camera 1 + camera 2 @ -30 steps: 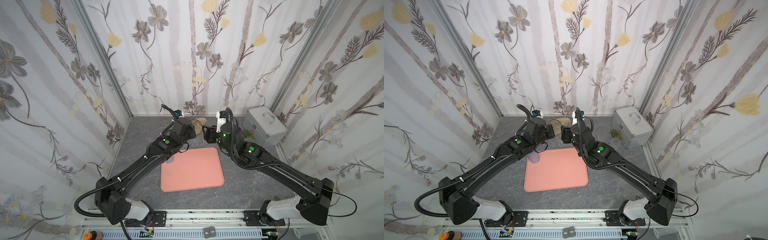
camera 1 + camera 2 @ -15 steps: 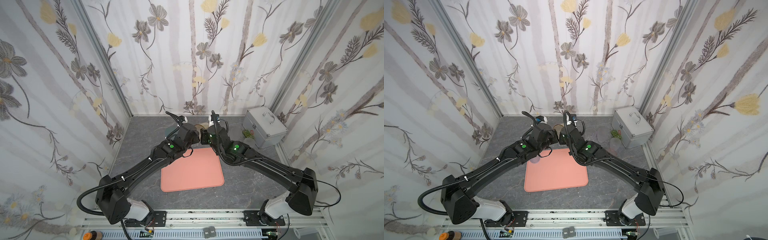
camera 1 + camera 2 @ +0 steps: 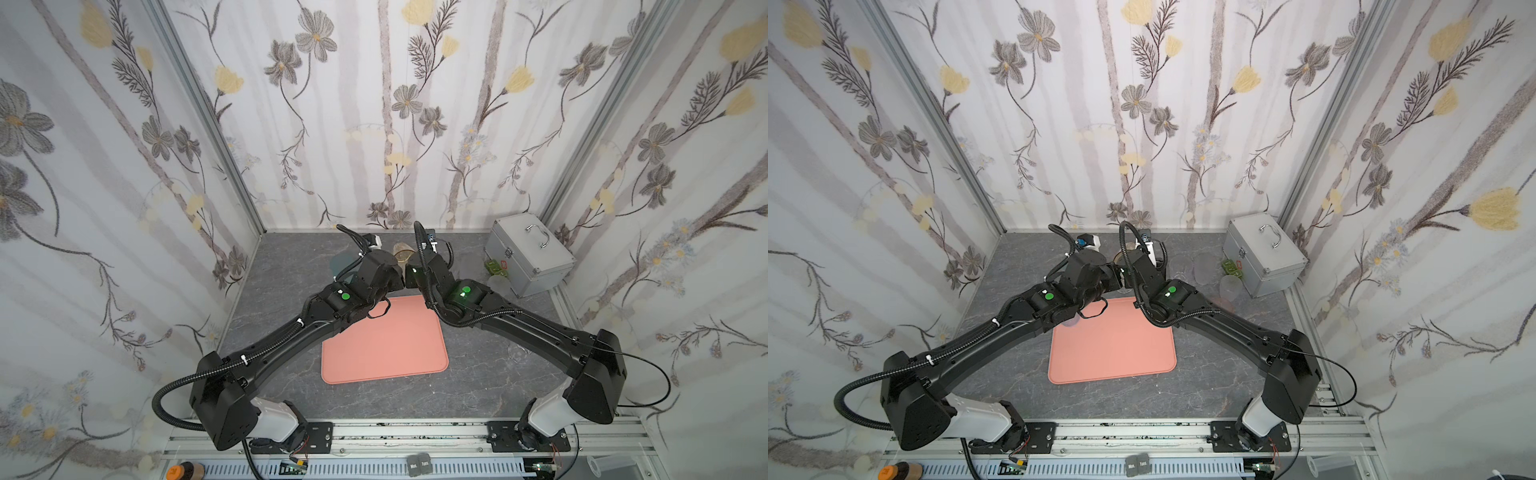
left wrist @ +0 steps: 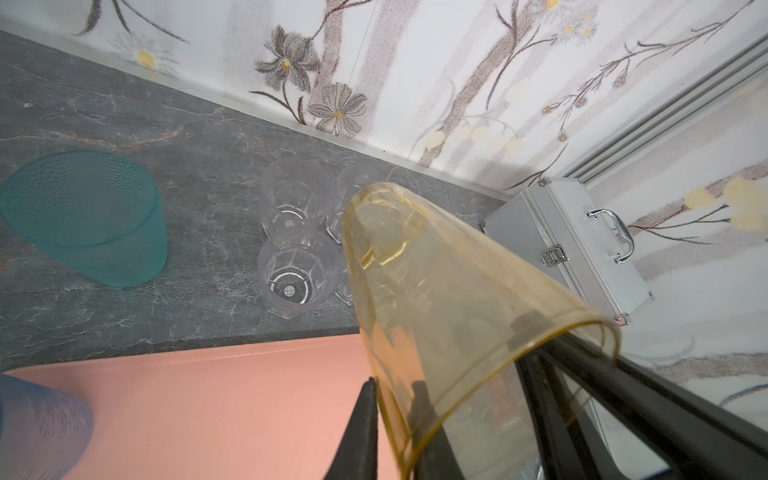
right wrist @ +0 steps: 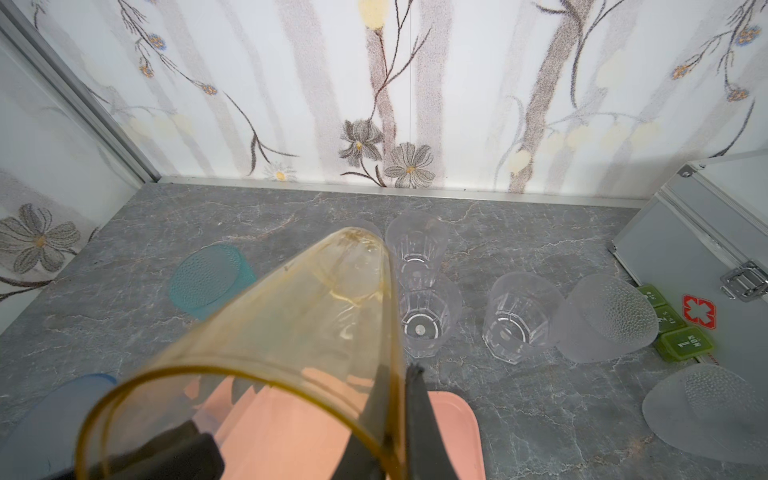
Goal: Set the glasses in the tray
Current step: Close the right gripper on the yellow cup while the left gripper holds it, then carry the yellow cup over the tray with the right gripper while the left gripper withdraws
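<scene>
An amber glass [image 4: 436, 291] [image 5: 311, 311] hangs tilted over the far edge of the salmon-pink tray [image 3: 382, 345] [image 3: 1113, 349], between the two wrists [image 3: 402, 252]. My right gripper [image 5: 397, 368] is shut on its rim, one finger inside and one outside. My left gripper [image 4: 392, 382] straddles the opposite wall with a narrow gap; whether it still presses is unclear. A blue glass [image 4: 37, 424] [image 5: 54, 415] stands at the tray's far left corner. Behind the tray stand a teal glass [image 4: 83, 216] [image 5: 208, 276] and clear glasses [image 4: 297, 266] [image 5: 424, 320].
Two frosted glasses [image 5: 611, 320] [image 5: 706, 411] sit mouth down at the right, next to a green box [image 5: 681, 343]. A silver case [image 3: 528, 257] [image 3: 1262, 253] with a handle fills the back right corner. Patterned walls close in three sides.
My right gripper swung left to the amber glass and closed on its rim. My left arm brought the glass toward the middle, and its jaws have loosened slightly.
</scene>
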